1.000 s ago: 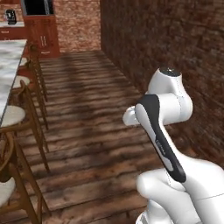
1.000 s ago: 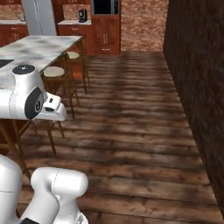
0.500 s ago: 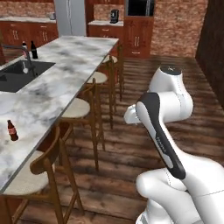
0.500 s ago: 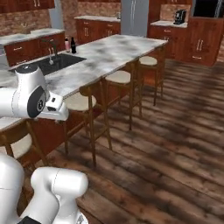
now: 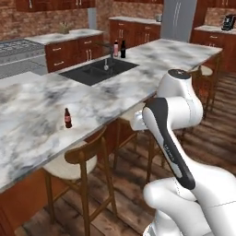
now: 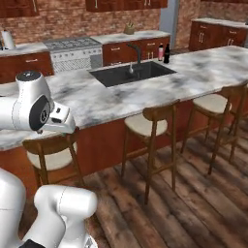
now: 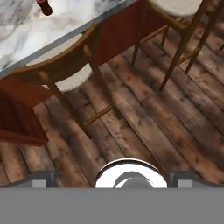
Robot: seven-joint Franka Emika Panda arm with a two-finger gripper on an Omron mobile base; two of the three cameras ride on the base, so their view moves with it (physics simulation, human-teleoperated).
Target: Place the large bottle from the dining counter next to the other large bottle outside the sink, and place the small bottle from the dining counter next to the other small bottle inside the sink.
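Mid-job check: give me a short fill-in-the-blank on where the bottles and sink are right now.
1. The small bottle stands on the dining counter, upright and ____ of the sink.
2. The large bottle stands right beside the other large bottle, which is all ____.
3. Below the counter edge stand wooden ____ with pale seats.

Missing words: outside; black; stools

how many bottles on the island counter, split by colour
red-brown small bottle: 1
pink large bottle: 1
black large bottle: 1
total: 3
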